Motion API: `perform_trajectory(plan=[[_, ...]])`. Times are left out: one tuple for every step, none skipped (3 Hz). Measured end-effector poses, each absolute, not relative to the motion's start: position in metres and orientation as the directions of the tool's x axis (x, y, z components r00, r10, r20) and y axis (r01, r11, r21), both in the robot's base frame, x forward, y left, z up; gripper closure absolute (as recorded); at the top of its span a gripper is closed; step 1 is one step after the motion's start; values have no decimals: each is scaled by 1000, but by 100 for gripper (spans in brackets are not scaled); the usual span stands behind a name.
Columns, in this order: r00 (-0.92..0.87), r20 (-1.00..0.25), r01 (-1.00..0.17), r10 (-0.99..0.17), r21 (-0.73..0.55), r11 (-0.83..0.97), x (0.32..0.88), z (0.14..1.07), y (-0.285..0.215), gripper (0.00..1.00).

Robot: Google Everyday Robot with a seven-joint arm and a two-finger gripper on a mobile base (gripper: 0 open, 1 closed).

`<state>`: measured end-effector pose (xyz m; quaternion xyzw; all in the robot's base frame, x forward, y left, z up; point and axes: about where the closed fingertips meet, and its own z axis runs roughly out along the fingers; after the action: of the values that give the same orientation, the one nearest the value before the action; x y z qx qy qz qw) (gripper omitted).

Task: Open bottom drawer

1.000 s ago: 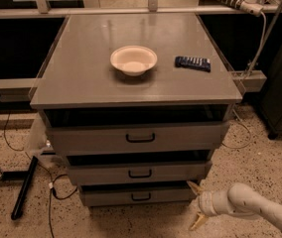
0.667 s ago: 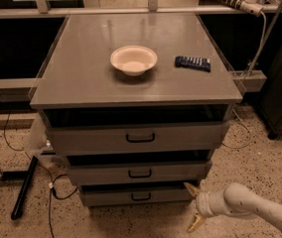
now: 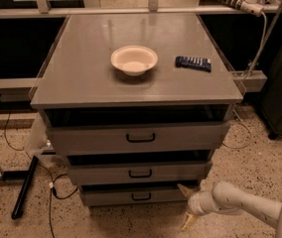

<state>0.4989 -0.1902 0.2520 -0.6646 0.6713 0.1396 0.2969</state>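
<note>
The grey cabinet has three drawers stacked below its top. The bottom drawer (image 3: 112, 196) is the narrowest and lowest, with a small black loop handle (image 3: 141, 197) at its centre. Its front sits just proud of the cabinet, with a dark gap above it. My gripper (image 3: 185, 206) is low near the floor at the drawer's right end, to the right of the handle. Its two pale fingers (image 3: 184, 188) are spread apart, one above the other, and hold nothing. The white arm (image 3: 245, 207) reaches in from the lower right.
A white bowl (image 3: 134, 59) and a dark wrapped snack bar lie on the cabinet top (image 3: 81, 78). The top drawer (image 3: 81, 139) and middle drawer (image 3: 101, 173) sit above. A black bar (image 3: 24, 187) and cables lie on the floor at left.
My gripper and arm have moved a little to the left, closer to the right end of the bottom drawer. The drawers have not moved.
</note>
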Motion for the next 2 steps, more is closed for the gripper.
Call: perform_trajectory(plan=[[39,-580,-976,-814,-196,93,510,237,-186,0],[27,-581,-974,-813,-200,111,523,228,-181,0]])
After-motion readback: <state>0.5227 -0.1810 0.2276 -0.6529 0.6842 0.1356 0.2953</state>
